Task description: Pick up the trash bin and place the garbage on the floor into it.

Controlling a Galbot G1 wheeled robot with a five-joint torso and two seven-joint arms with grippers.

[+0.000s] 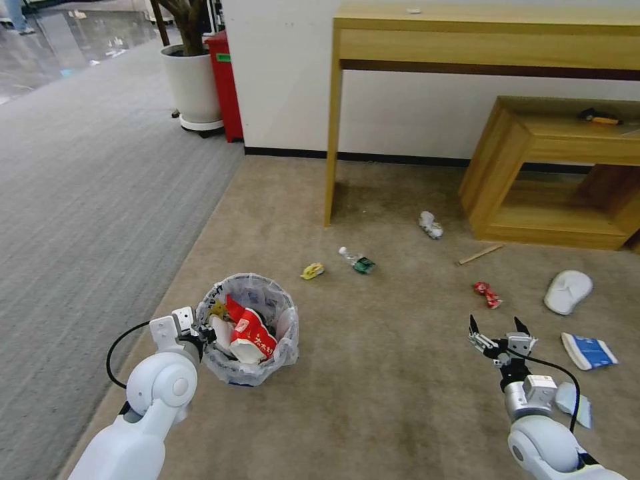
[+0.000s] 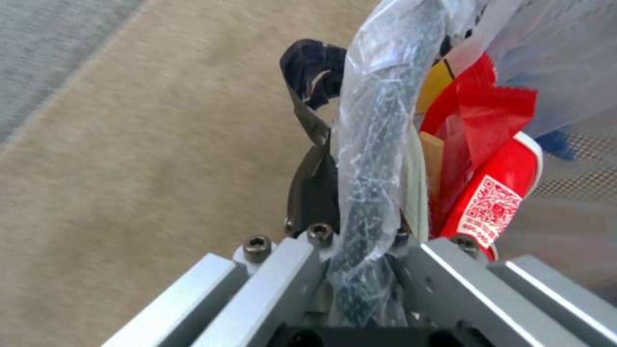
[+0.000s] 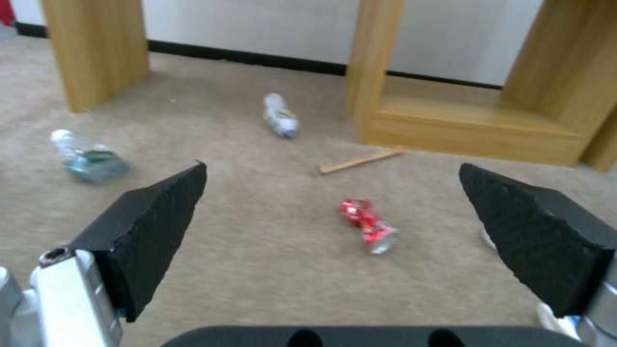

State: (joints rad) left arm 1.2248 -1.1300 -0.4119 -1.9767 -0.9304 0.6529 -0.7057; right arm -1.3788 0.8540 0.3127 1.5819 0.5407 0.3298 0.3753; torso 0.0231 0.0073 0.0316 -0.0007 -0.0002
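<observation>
I stand on the floor (image 1: 373,373), a beige short-pile carpet that runs up to a white wall with a dark skirting strip, and the trash bin (image 1: 248,330) is my landmark for everything else. My left gripper (image 1: 200,331) has its fingers clamped on the bin's near-left rim, pinching the crinkled clear liner and the mesh wall behind it; in the left wrist view the rim (image 2: 369,159) runs straight between my fingers. Inside the bin sit a red and white paper cup (image 1: 252,337) and other red wrapping. To the bin's left the beige carpet gives way to a grey striped carpet (image 1: 87,193), and far beyond that edge a white plant pot (image 1: 192,87) and a red box-shaped bin (image 1: 224,83) stand by the wall. Well to the bin's right my right gripper (image 1: 499,328) hovers over the carpet with its fingers spread wide and nothing in them. The garbage lies scattered beyond and right of the bin: a yellow wrapper (image 1: 312,271) nearest, a small bottle (image 1: 357,261) just past it, a crushed white can (image 1: 431,225) farther on by the wooden desk (image 1: 487,40), a wooden stick (image 1: 480,254), a crushed red can (image 1: 487,294), a white slipper (image 1: 568,291) and a blue-white packet (image 1: 589,351). A low wooden shelf unit (image 1: 553,173) stands against the wall at the far right.
</observation>
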